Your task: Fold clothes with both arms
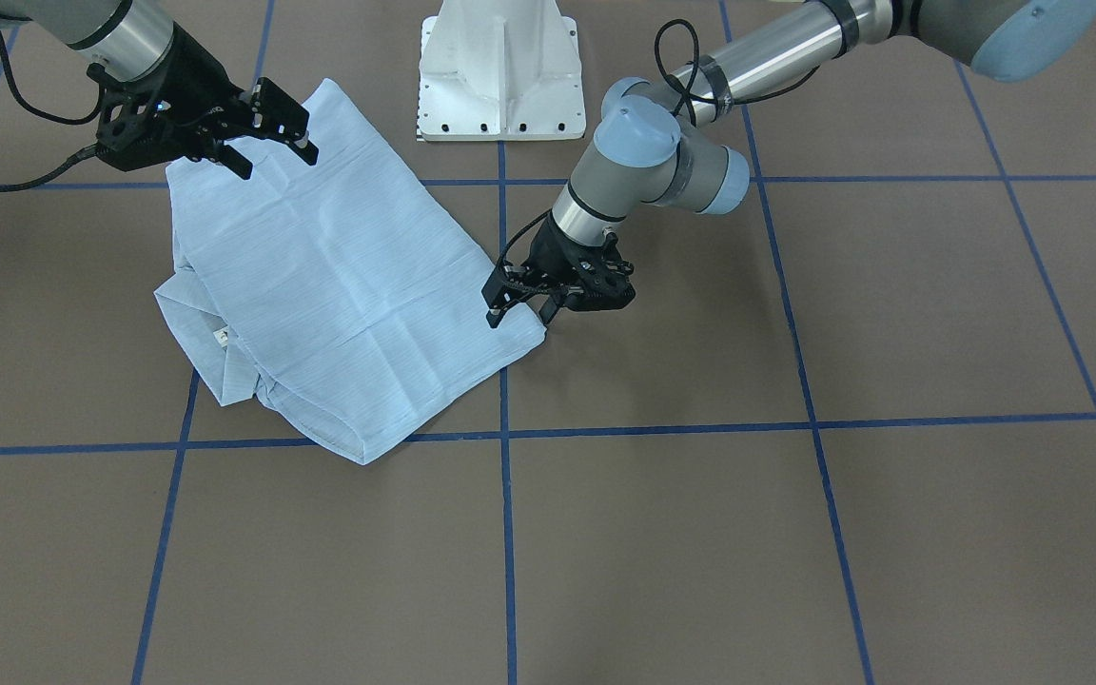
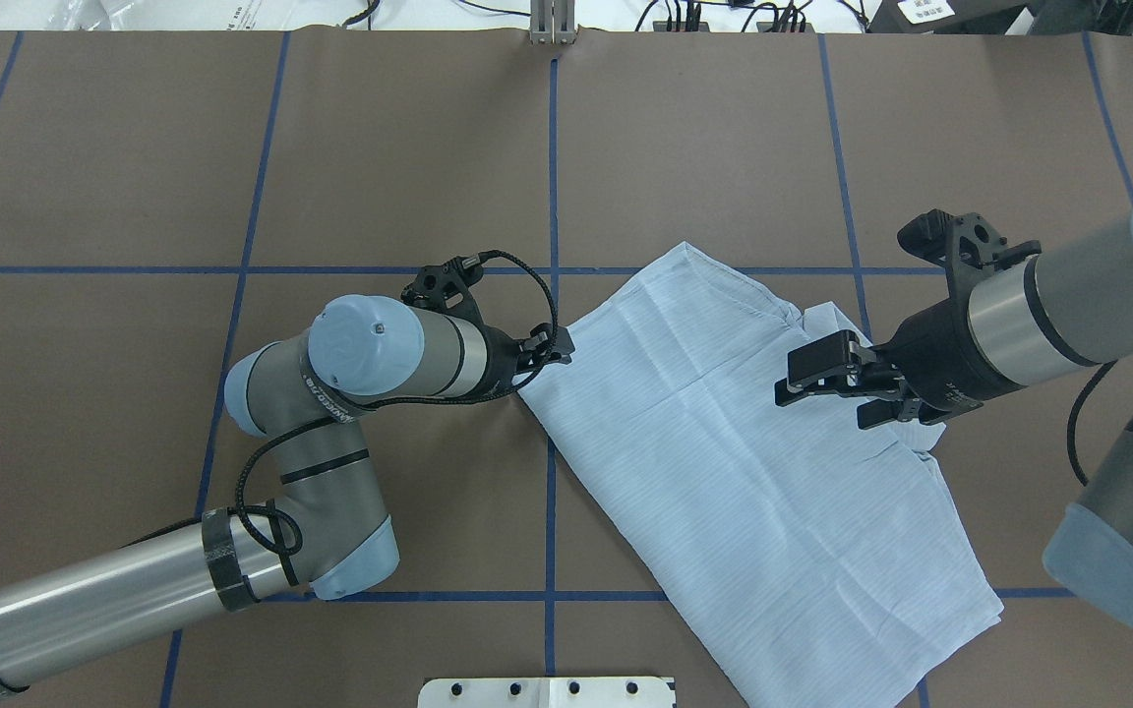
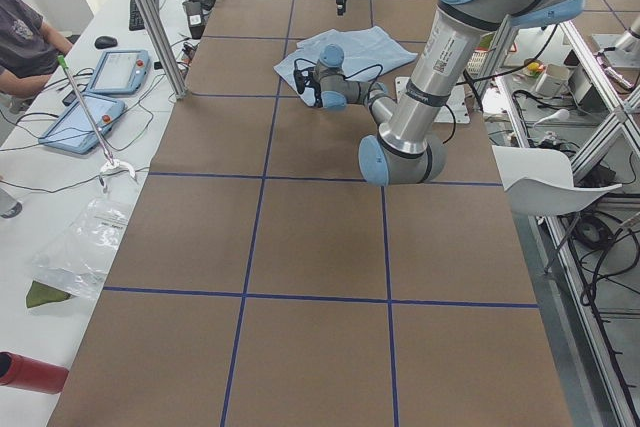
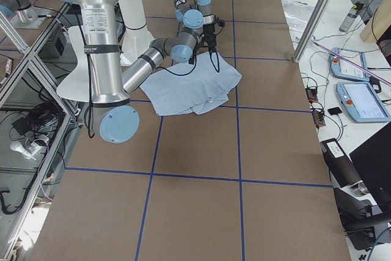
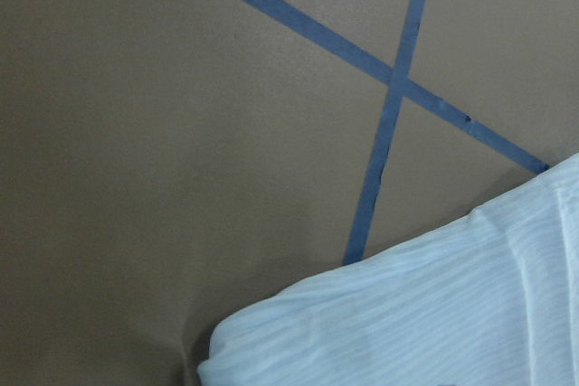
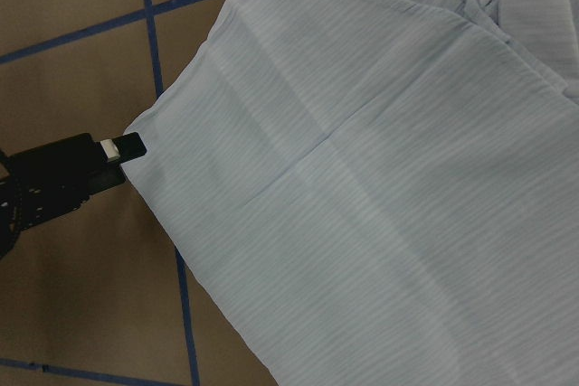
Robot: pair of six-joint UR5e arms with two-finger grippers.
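The pale blue striped shirt (image 1: 339, 285) (image 2: 744, 462) lies folded flat on the brown table, slanted across a blue tape line. Its collar and neck label (image 1: 220, 335) peek out at one end. My left gripper (image 1: 519, 314) (image 2: 552, 352) is low at the shirt's corner, fingers apart and open; one fingertip (image 6: 118, 146) touches the cloth's edge. The left wrist view shows only that corner (image 5: 434, 323) and the table. My right gripper (image 1: 274, 157) (image 2: 822, 405) hovers open over the opposite end of the shirt, holding nothing.
The white pedestal base (image 1: 500, 76) (image 2: 547, 691) stands at the robot's edge of the table. Blue tape lines (image 1: 508, 533) grid the brown surface (image 1: 795, 523). A side bench with tablets (image 3: 100, 72) and a seated person (image 3: 25, 32) runs along the far edge.
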